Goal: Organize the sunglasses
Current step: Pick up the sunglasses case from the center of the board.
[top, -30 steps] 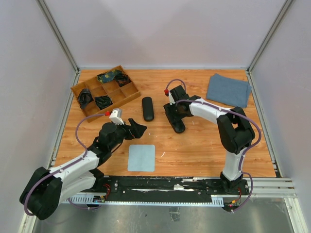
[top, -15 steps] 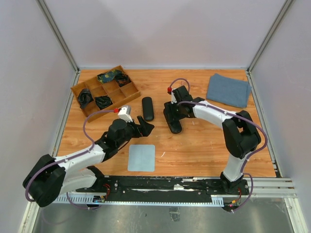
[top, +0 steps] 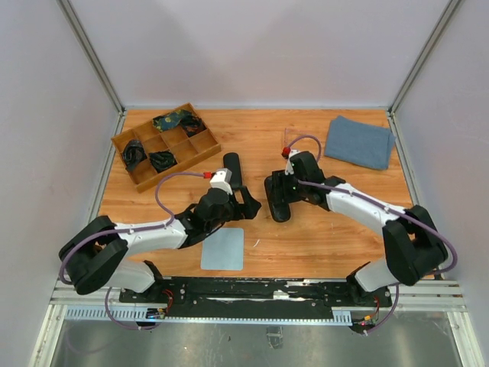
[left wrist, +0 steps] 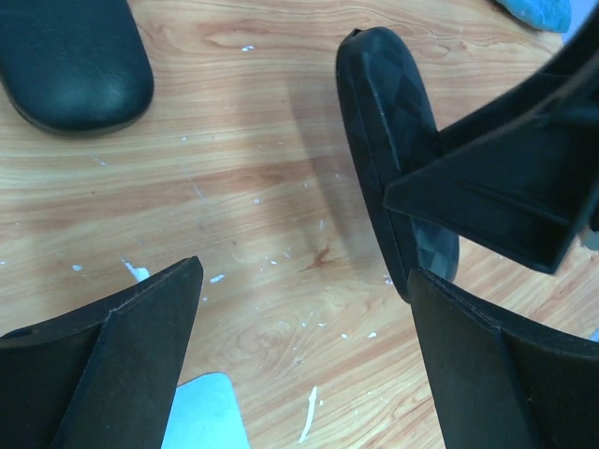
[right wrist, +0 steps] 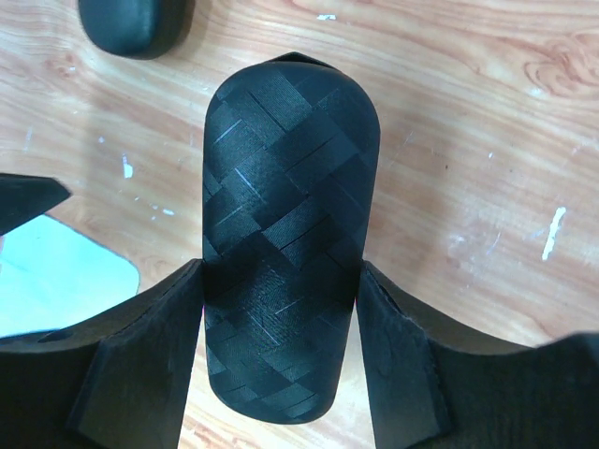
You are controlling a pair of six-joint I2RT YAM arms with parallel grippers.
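Sunglasses are showing only as a faint pale pinkish outline on the table, just behind the right gripper and left of the grey cloth; too faint for telling long axis or facing. Dark items are sitting in the tray far left, too small to say whether they are glasses. Right gripper is clamping a black woven case, a finger pressing each long side; the case is held up off the table, long axis running near-to-far, slightly tilted. Left gripper is gaping wide, holding nothing, its fingers hovering just left of the case. Second case is lying behind the left wrist. Compared with a second ago, the left arm is reaching much farther right, now close to the case; the right gripper and case are sitting slightly nearer the bases, right elbow lower; second case and blue cloth are staying put.
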